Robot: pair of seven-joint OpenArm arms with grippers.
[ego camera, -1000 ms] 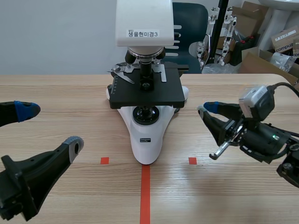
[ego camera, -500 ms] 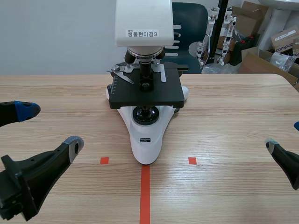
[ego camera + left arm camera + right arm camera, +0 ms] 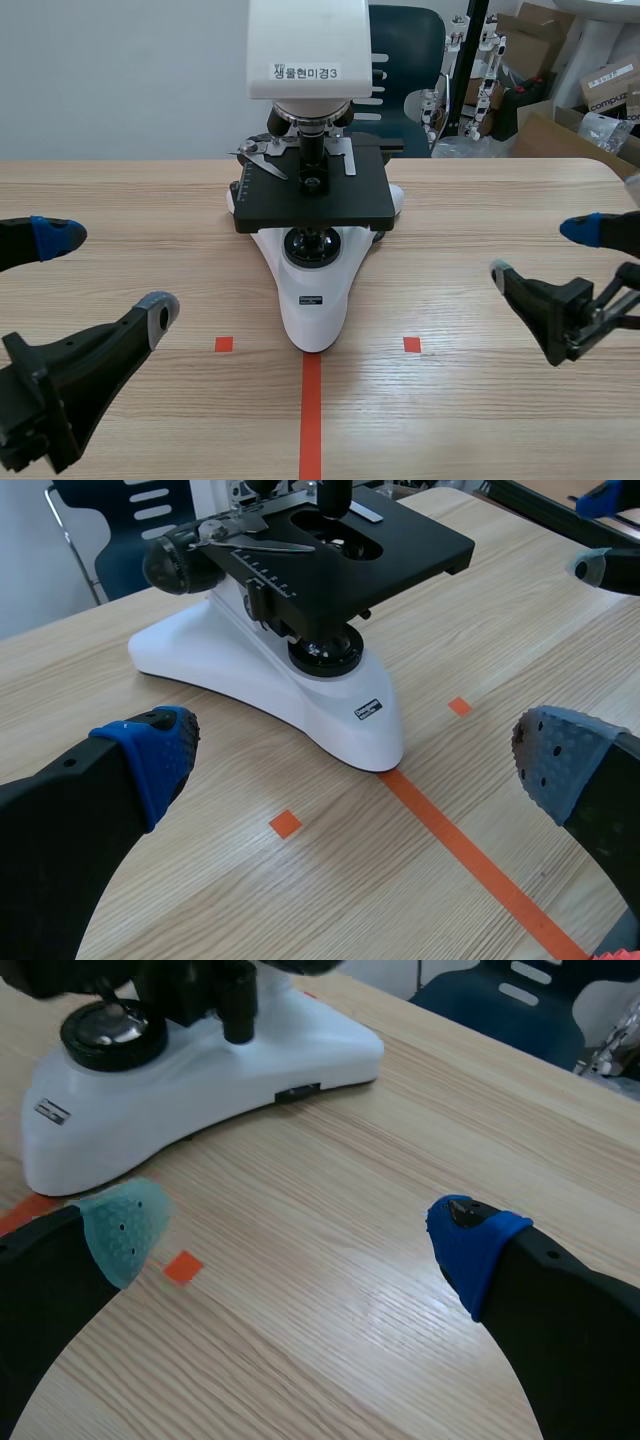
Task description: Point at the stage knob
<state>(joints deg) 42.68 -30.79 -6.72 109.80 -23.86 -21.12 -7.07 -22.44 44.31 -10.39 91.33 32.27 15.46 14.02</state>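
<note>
**Scene view.** A white-bodied microscope [image 3: 314, 290] with a flat black stage [image 3: 312, 200] stands mid-way across the light wooden tabletop [image 3: 500, 200]. The small black cylindrical stage knob [image 3: 377, 237] shows only as a dark stub under the stage's right edge. The left jaws sit low at the left, spread wide and holding nothing, well apart from the knob. The right jaws are equally wide and empty. They are on the knob's side of the microscope but clear of it.

**Left wrist view.** The microscope's white base lies ahead between the blue pad [image 3: 150, 752] and the grey pad [image 3: 560, 760]. A large round black focus knob [image 3: 175, 565] shows on the near flank. I cannot tell the stage knob from this side.

**Right wrist view.** Here the stage knob is plain, a black cylinder hanging under the stage above the white base. It is ahead of the gaping jaws, off toward the grey-green pad [image 3: 125, 1225].
</note>
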